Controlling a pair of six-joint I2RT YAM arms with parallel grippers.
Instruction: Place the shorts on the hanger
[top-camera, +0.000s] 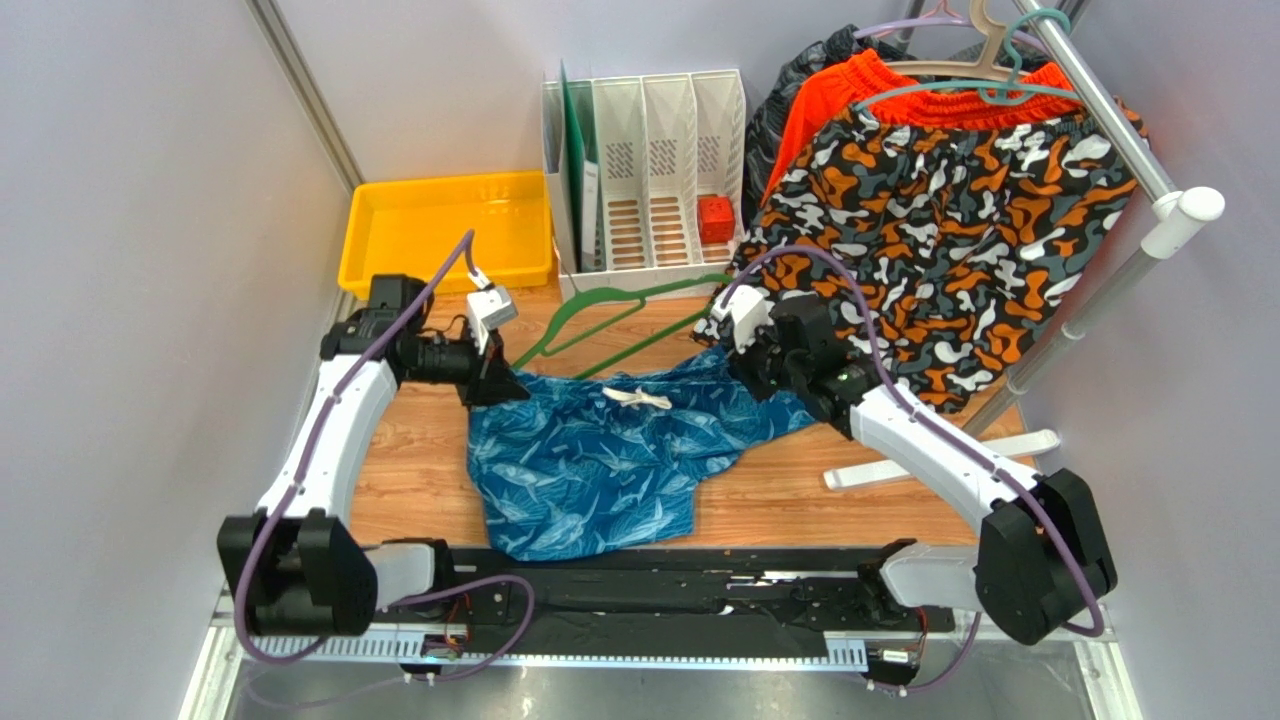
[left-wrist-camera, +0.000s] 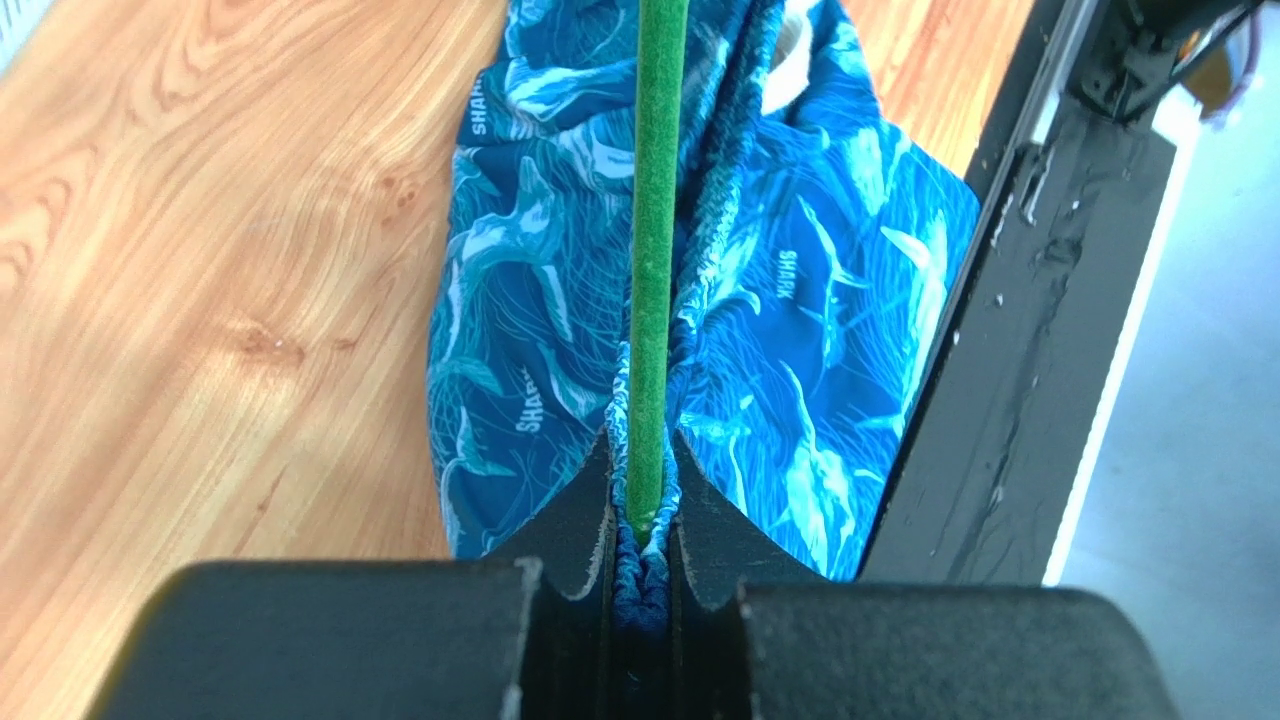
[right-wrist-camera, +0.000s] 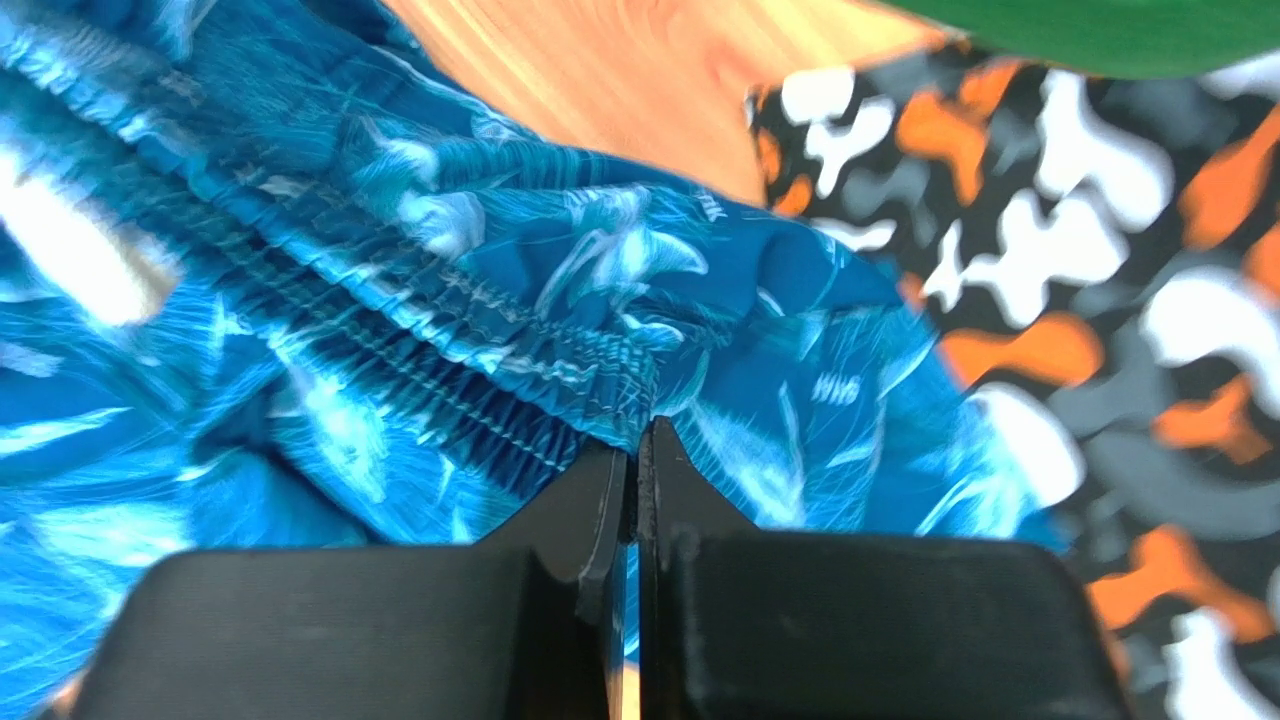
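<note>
The blue printed shorts (top-camera: 601, 458) lie on the wooden table with the white drawstring (top-camera: 639, 398) on top. The dark green hanger (top-camera: 601, 323) lies at their far edge, hook toward the file rack. My left gripper (top-camera: 489, 383) is shut at the waistband's left end. In the left wrist view it (left-wrist-camera: 643, 510) pinches the green hanger bar (left-wrist-camera: 657, 225) together with the waistband of the shorts (left-wrist-camera: 812, 375). My right gripper (top-camera: 751, 368) is shut on the waistband's right end. In the right wrist view it (right-wrist-camera: 637, 450) clamps the blue fabric (right-wrist-camera: 451, 345).
Camouflage shorts (top-camera: 962, 225) and orange shorts (top-camera: 932, 90) hang from a white rail (top-camera: 1142, 165) at the back right, close behind my right gripper. A yellow tray (top-camera: 443, 225) and a white file rack (top-camera: 646, 165) stand at the back. The rail's white foot (top-camera: 939, 458) lies on the right.
</note>
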